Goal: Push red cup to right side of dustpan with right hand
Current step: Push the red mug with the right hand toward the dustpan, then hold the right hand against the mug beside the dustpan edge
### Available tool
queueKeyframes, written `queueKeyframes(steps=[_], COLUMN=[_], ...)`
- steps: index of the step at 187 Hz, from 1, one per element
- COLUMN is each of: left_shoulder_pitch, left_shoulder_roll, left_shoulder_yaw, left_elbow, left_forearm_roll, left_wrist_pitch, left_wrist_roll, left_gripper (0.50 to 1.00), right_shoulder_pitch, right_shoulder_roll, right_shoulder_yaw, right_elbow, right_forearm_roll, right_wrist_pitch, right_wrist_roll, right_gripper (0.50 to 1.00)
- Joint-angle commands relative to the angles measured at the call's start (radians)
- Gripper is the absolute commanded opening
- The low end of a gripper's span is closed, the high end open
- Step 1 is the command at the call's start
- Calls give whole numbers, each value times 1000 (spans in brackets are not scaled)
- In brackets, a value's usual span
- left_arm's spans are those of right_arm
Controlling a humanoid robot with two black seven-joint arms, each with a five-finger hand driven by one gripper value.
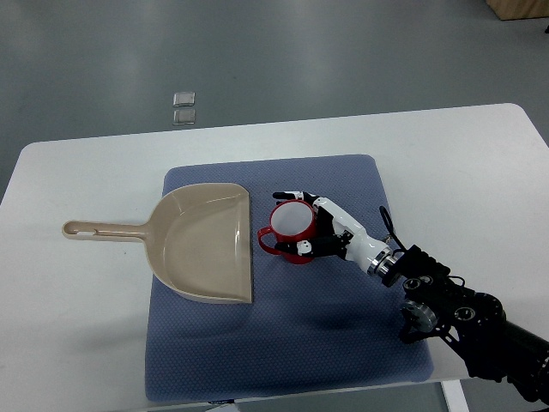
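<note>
We list: red cup [292, 230] with pale pinkish-white interior, beige dustpan [206, 243], blue-grey mat [343, 326] with fine dotted weave, white tabletop [77, 326], right hand [310, 225] white with black fingers [287, 196], grey floor [257, 51].

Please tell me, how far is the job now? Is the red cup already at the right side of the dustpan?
Done: the red cup stands on the blue mat, just right of the dustpan. In hand: the right hand wraps its fingers around the cup. Left: withdrawing the hand.
</note>
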Motion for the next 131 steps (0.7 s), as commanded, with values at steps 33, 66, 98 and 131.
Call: queueKeyframes(steps=[33, 66, 98, 131], left_shoulder_pitch=[0, 0, 0, 0], left_shoulder_roll=[0, 0, 0, 0], left_shoulder_yaw=[-1, -1, -1, 1], left_elbow=[1, 1, 1, 1], left_forearm_roll=[0, 0, 0, 0], left_wrist_pitch=[0, 0, 0, 0], left_wrist_roll=[0, 0, 0, 0], left_gripper=[1000, 1000, 1000, 1000], right_shoulder_pitch=[2, 1, -10, -13], right_shoulder_roll=[25, 25, 25, 25], right_shoulder_yaw=[-3, -14, -15, -17], right_elbow=[0, 1, 3, 3], right_forearm_roll=[-2, -2, -2, -1], right_wrist_pitch=[-10, -14, -19, -25], right_wrist_roll=[0, 0, 0, 0], right_gripper=[930, 930, 930, 930])
